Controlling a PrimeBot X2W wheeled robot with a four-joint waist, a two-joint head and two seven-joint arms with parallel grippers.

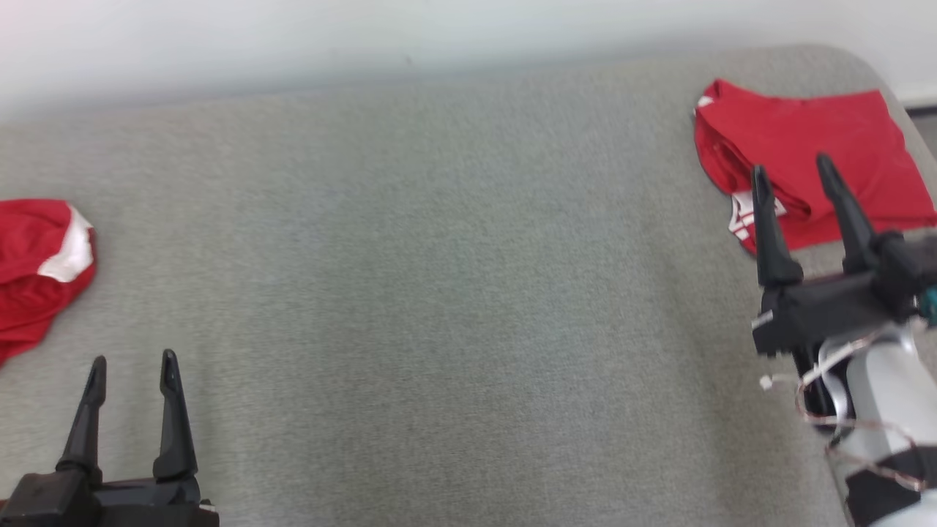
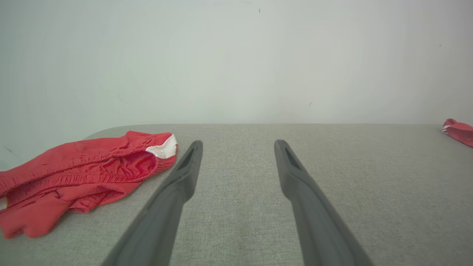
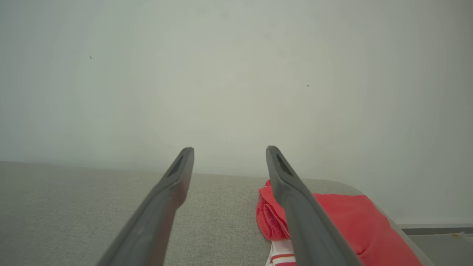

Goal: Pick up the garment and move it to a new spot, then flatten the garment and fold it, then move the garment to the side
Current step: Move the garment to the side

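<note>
Folded red garment [image 1: 805, 146] lies at the upper right of the head view, and the fingertips of my right gripper [image 1: 790, 165] overlap its near edge there; those fingers stand wide apart and grip nothing; whether their tips touch the cloth I cannot tell. In my right wrist view the same gripper [image 3: 229, 149] spreads just as wide, its right finger crossing in front of the garment [image 3: 343, 221] at the lower right of the frame; this view shows a bunched fold and a white striped edge [image 3: 282, 255] close up, which the head view gives only as a small pale patch [image 1: 739, 219]. Behind the gripper, the head view alone shows my pale forearm [image 1: 878, 388] and thin looping wires [image 1: 827, 366] at the right edge.

My left gripper [image 1: 134, 357] sits at the lower left of the head view, fingers likewise wide and holding nothing; in the left wrist view [image 2: 238, 142] bare grey surface [image 2: 369, 184] shows between them. A crumpled red garment [image 1: 36, 271] lies at the left edge of the head view, cut off by the frame, above and left of those fingertips; the left wrist view shows more of it [image 2: 81, 173], with its gathered waistband and a white patch [image 2: 162, 149] just beside my left finger's tip. At the far right edge of that view a small piece of the folded garment [image 2: 458, 131] shows; the two garments lie well apart. Both wrist views look along the surface to a plain pale wall [image 3: 236, 74].
</note>
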